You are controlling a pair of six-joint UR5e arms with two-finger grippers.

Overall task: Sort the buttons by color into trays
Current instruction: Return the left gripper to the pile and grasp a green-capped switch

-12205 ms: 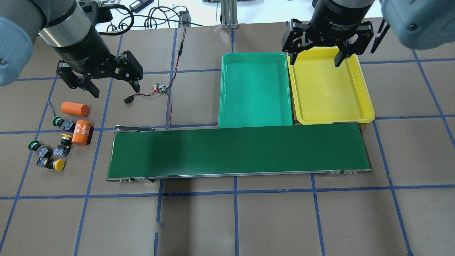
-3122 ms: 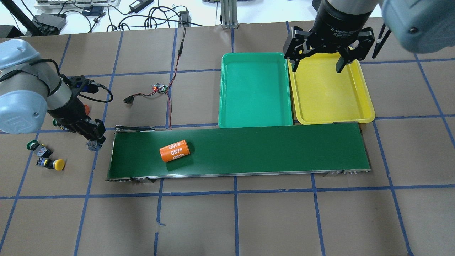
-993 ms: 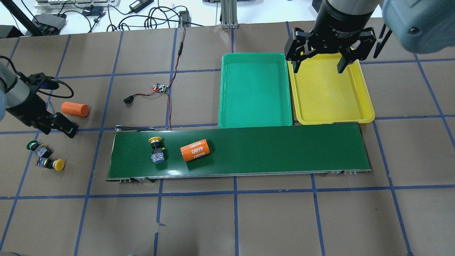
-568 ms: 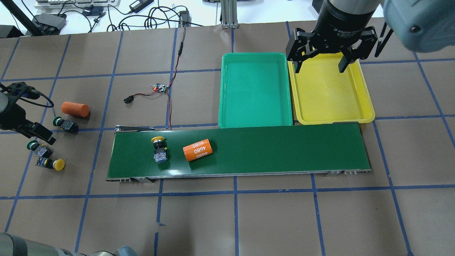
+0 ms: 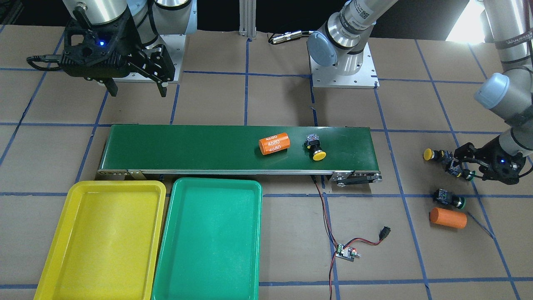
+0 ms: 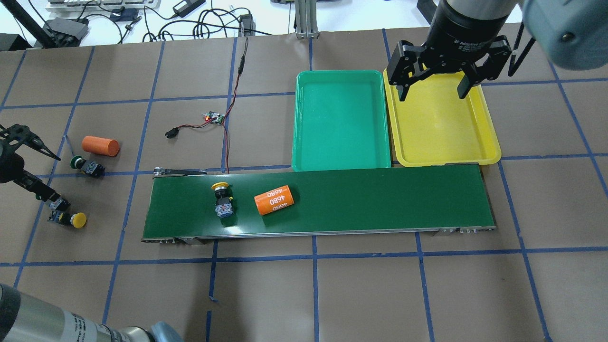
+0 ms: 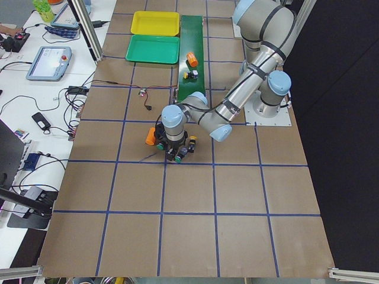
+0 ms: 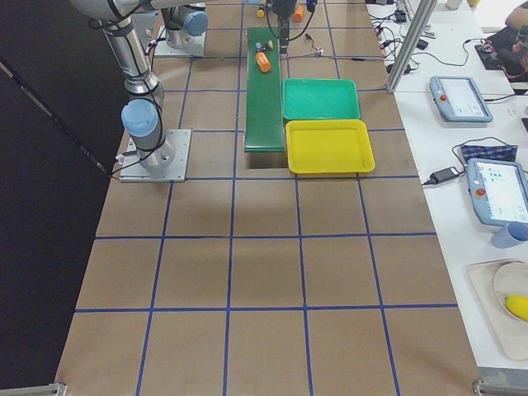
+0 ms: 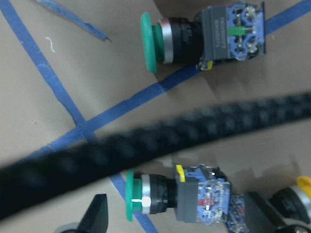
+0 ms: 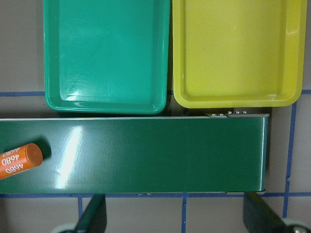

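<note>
A yellow-capped button (image 6: 222, 199) rides on the dark conveyor belt (image 6: 380, 199). Three more buttons lie on the table at the left: a green one (image 6: 85, 166), a yellow one (image 6: 71, 219), and a second green one (image 9: 175, 194) that lies between my left gripper's (image 9: 177, 221) open fingers. In the overhead view that gripper (image 6: 45, 192) hides its green cap. The green tray (image 6: 339, 118) and the yellow tray (image 6: 446, 133) hold nothing. My right gripper (image 6: 432, 95) hangs open high above the belt.
An orange cylinder (image 6: 274, 200) lies on the belt to the right of the yellow button. A second orange cylinder (image 6: 99, 146) rests on the table near the left buttons. A small circuit board (image 6: 213, 117) with red-black wires sits behind the belt.
My left gripper has come down over the lower green button. The belt has carried the yellow button and the orange cylinder to the right. The right gripper has shifted slightly right.
</note>
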